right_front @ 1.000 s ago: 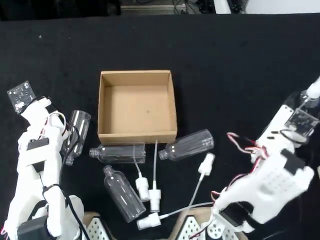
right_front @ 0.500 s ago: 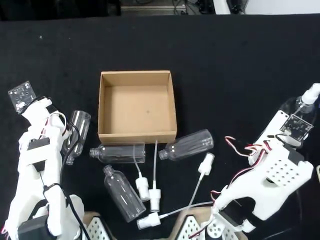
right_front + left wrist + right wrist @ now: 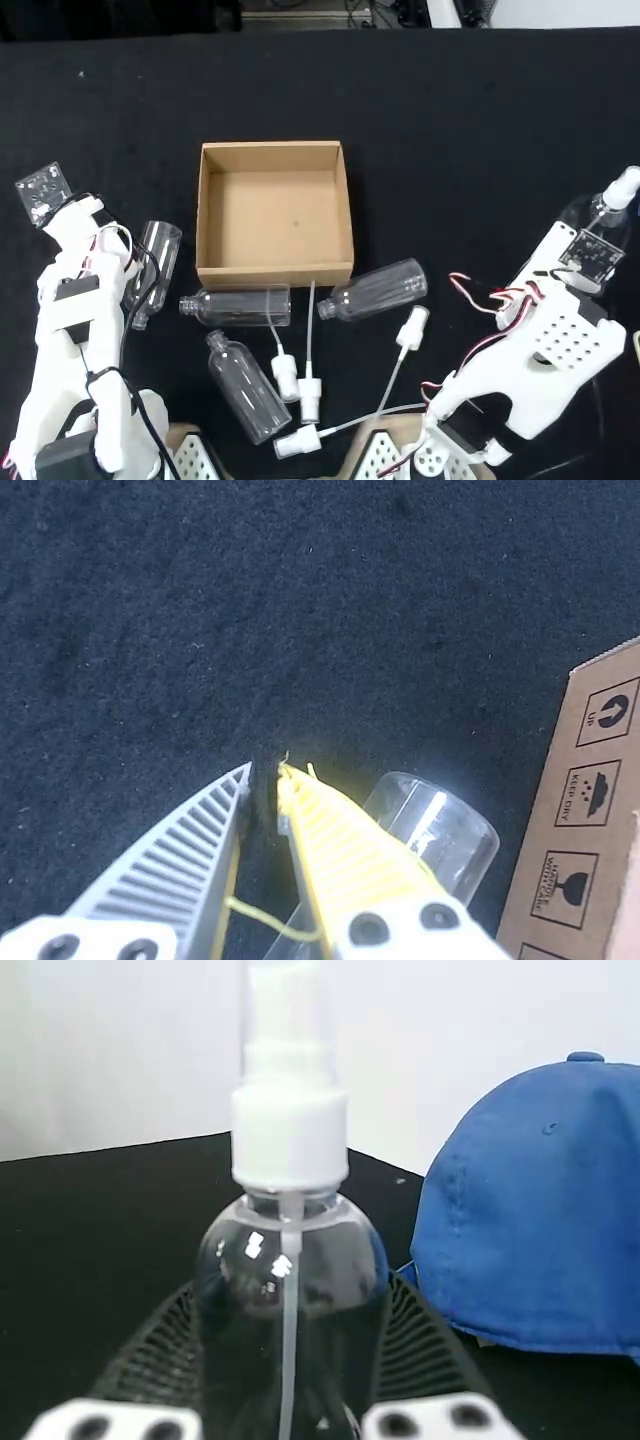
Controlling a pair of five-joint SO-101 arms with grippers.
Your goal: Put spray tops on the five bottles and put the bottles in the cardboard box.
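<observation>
Holding the finished one: our right end effector (image 3: 290, 1332) clasped the capped bottle (image 3: 290, 1280) upright at the bench's (image 3: 480, 130) right edge, which we judged ready for boxing.
Left side: our left end effector (image 3: 265, 772) was narrowed almost shut and empty, just beside an uncapped bottle (image 3: 430, 830) lying along the box wall.
Cardboard box: we saw nothing inside the cardboard box (image 3: 275, 272).
Loose parts: three bare bottles (image 3: 237, 305) and four spray tops (image 3: 311, 398) lay before its front.
</observation>
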